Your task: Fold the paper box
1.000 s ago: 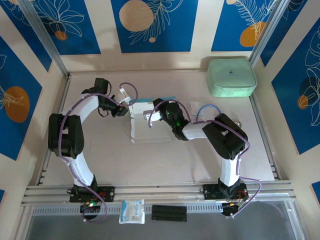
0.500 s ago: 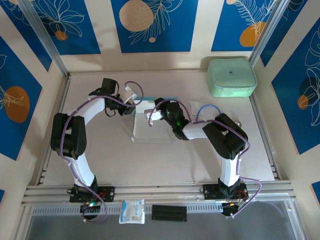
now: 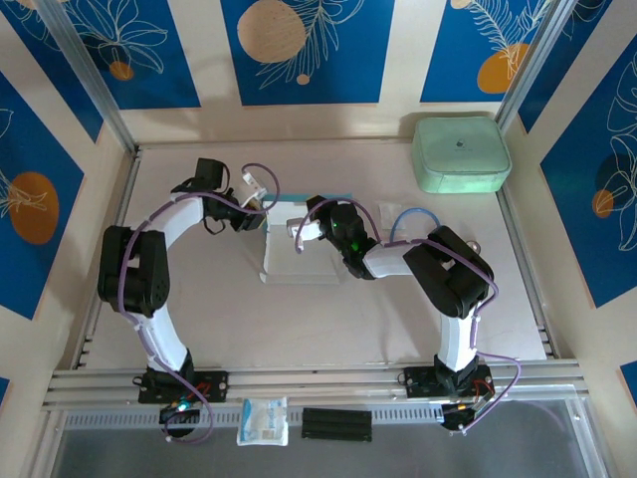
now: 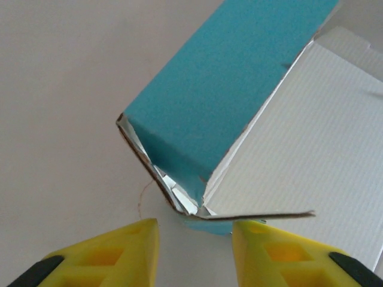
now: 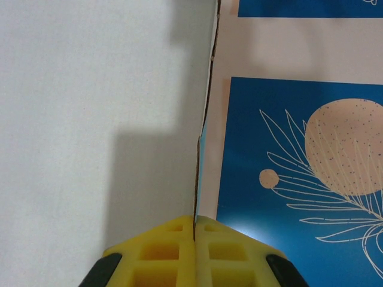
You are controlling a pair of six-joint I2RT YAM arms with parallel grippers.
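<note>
One paper box (image 3: 299, 257) toward the table's (image 3: 398, 319) far edge: right gripper (image 5: 194, 226) pinches its card edge; left gripper (image 4: 194, 230) partly open, empty, by the folded corner.

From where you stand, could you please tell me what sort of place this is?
Probably a robot test cell rather than a home: a table edged with aluminium rails, walls of blue printed panels, and a left arm and right arm handling the paper box.
</note>
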